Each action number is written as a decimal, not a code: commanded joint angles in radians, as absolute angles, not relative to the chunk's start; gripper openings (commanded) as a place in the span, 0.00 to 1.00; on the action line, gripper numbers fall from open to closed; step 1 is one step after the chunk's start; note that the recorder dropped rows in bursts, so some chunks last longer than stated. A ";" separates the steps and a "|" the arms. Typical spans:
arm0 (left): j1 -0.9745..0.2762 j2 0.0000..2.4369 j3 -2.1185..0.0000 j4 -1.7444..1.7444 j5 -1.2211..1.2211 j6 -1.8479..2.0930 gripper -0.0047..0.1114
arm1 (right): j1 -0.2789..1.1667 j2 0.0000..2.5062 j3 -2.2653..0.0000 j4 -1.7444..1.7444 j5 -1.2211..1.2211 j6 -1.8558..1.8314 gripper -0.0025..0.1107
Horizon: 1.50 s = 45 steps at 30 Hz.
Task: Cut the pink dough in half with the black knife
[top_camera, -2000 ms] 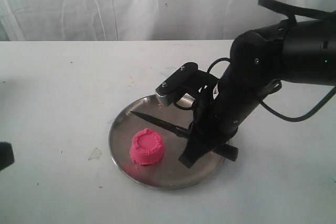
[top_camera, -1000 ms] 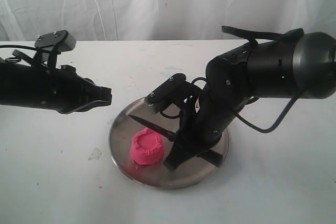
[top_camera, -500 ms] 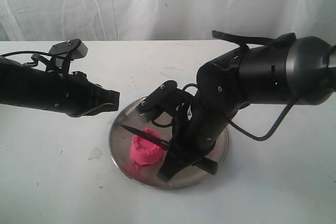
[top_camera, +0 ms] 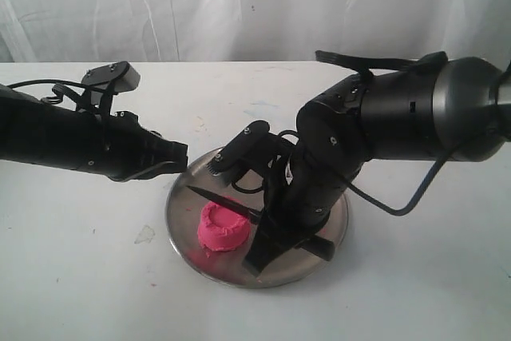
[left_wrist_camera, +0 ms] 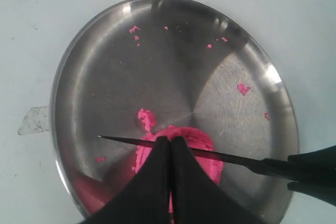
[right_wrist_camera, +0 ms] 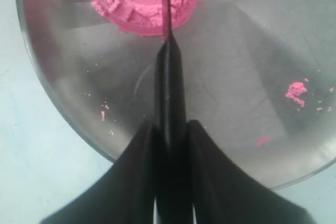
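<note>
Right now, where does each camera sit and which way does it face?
Exterior: off the robot, looking down across the table at the plate; left gripper, right gripper show.
Left wrist: above the plate, looking down at dough and knife; its shut fingers show.
Right wrist: behind the knife, looking along it to the dough; its fingers clamp the handle.
Shared: all show plate, dough, knife.
</note>
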<state>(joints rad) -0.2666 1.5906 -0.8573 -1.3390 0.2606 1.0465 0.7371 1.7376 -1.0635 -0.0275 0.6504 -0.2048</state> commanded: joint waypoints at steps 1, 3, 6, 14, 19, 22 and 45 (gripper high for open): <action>-0.288 1.620 -0.865 -1.358 0.255 1.053 0.04 | 0.737 1.737 -1.067 -0.034 0.653 -0.195 0.02; -0.292 1.641 -0.868 -1.372 0.251 1.053 0.04 | 0.737 1.737 -1.063 -0.024 0.653 -0.198 0.02; -0.292 1.669 -0.893 -1.374 0.254 1.055 0.04 | 0.737 1.737 -1.043 -0.023 0.645 -0.200 0.02; -0.292 1.689 -0.933 -1.389 0.264 1.055 0.04 | 0.737 1.737 -1.022 -0.019 0.590 -0.202 0.02; -0.292 1.689 -0.933 -1.389 0.262 1.055 0.04 | 0.737 1.760 -1.022 -0.019 0.586 -0.205 0.02; -0.292 1.689 -0.933 -1.389 0.262 1.055 0.04 | 0.737 1.783 -1.022 -0.008 0.589 -0.205 0.02; -0.292 1.796 -0.939 -1.390 0.290 1.099 0.04 | 0.737 1.785 -1.025 -0.008 0.597 -0.215 0.02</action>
<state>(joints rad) -0.2877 1.7961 -0.9306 -1.3710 0.2807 1.0924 0.7371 1.7871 -1.0252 0.0000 0.5923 -0.2065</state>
